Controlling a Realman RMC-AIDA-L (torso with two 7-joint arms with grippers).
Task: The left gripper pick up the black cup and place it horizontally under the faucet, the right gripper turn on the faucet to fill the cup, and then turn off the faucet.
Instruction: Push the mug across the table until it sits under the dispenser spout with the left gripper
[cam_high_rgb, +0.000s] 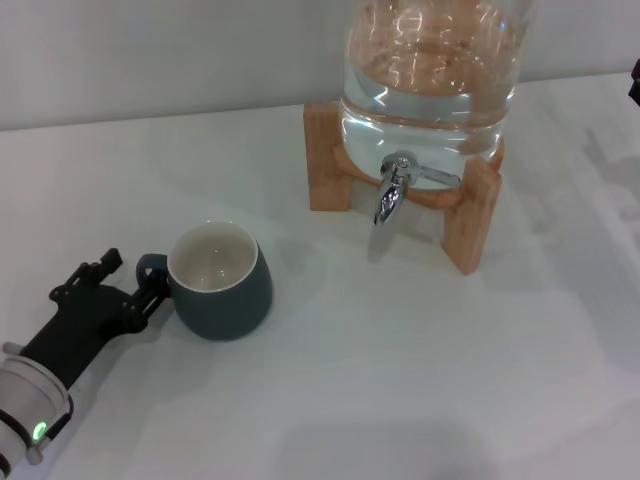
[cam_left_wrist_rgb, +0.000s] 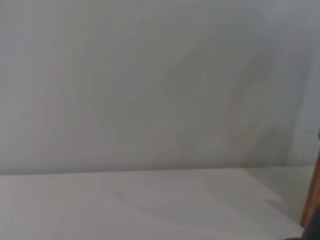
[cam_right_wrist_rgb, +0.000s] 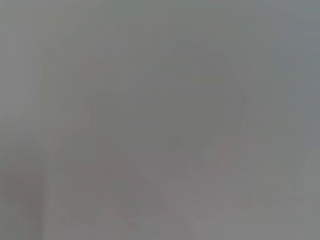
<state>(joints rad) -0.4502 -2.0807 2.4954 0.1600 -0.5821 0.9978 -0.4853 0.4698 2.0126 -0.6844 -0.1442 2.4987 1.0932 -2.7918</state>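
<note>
The black cup (cam_high_rgb: 222, 283) stands upright on the white table, left of centre in the head view, its cream inside showing and its loop handle turned to the left. My left gripper (cam_high_rgb: 150, 292) lies low on the table at that handle, touching or nearly touching it. The faucet (cam_high_rgb: 392, 188) is a chrome tap on a glass water jar (cam_high_rgb: 430, 70), and its spout hangs over bare table to the right of the cup. Only a black sliver of my right gripper (cam_high_rgb: 635, 82) shows, at the right edge, far from the faucet.
The jar rests on a wooden stand (cam_high_rgb: 470, 220) whose legs reach toward the front right. A corner of that stand (cam_left_wrist_rgb: 311, 200) shows in the left wrist view, against a plain wall. The right wrist view is a grey blur.
</note>
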